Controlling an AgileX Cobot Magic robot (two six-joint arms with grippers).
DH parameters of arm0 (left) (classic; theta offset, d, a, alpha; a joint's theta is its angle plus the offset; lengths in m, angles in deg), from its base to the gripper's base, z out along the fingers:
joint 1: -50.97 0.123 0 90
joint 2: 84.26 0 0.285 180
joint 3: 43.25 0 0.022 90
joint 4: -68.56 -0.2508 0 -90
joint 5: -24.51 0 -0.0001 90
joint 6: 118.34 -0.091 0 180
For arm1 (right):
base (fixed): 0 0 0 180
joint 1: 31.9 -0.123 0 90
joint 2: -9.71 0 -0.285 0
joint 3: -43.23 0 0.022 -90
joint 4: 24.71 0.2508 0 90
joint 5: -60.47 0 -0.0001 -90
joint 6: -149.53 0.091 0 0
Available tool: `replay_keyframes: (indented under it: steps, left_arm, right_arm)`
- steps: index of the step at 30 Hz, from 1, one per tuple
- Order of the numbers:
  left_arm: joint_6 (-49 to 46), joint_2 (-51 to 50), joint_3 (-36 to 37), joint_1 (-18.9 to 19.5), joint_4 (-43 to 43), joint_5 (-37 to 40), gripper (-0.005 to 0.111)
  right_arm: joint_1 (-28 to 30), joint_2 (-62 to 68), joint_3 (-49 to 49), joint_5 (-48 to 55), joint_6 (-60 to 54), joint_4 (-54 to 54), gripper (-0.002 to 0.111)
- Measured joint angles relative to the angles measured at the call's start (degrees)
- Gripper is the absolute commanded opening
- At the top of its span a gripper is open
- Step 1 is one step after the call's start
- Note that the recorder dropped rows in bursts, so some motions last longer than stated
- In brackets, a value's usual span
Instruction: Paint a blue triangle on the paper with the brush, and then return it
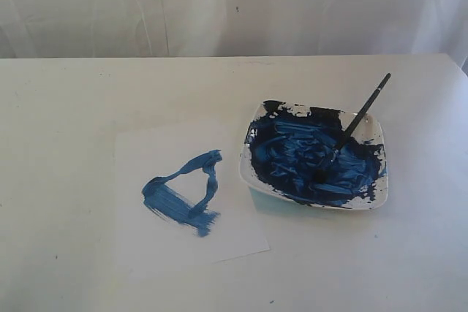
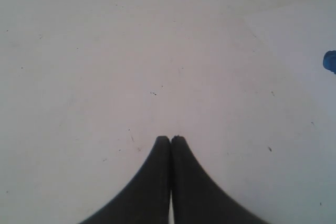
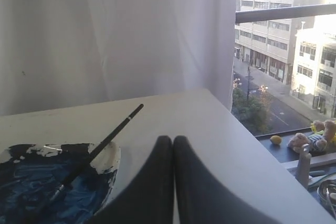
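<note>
Since the brush [image 1: 358,123] is seen lying in the dish [image 1: 374,131], bristles down in the blue paint and handle propped on the far rim with its end sticking out past it, the return step is judged done. The triangle [image 1: 183,193] is painted on the paper [image 1: 146,246], near the middle, with one wide streaky side at the bottom; the outline is closed. The paper lies flat on the table [image 1: 73,107], its right edge touching or slipped under the dish; which one cannot be told.

Neither arm is caught in the exterior view. The left gripper [image 2: 170,139] is seen with its fingertips pressed together, nothing between them, over bare table. The right gripper [image 3: 173,139] is likewise closed tight and empty, beside the dish, brush not touched.

Risks, as judged:
- The brush is only leaned on the rim, not fixed. If the dish is bumped by the right arm on any further move, the brush could be rolled or tipped out, and paint would be spread on the table.
- The overhanging handle could be caught by a gripper passing close by.
- The strokes look thick and are probably wet, so the triangle would be smeared if anything is dragged over it.
- The paper is thin and not held down; it could be shifted with the dish if the two are touching.

No further contact looks needed; the arms are best kept away from the dish and the paper.
</note>
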Motion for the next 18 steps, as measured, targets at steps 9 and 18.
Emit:
replay_keyframes:
  steps: [9, 18]
  left_arm:
    - [0.0, 0.0, 0.0, 0.0, 0.0, 0.0, 0.000]
    - [0.0, 0.0, 0.0, 0.0, 0.0, 0.0, 0.000]
  right_arm:
    - [0.0, 0.0, 0.3, 4.1, -0.8, -2.0, 0.000]
    - [0.0, 0.0, 1.4, 6.5, -0.8, -2.7, 0.000]
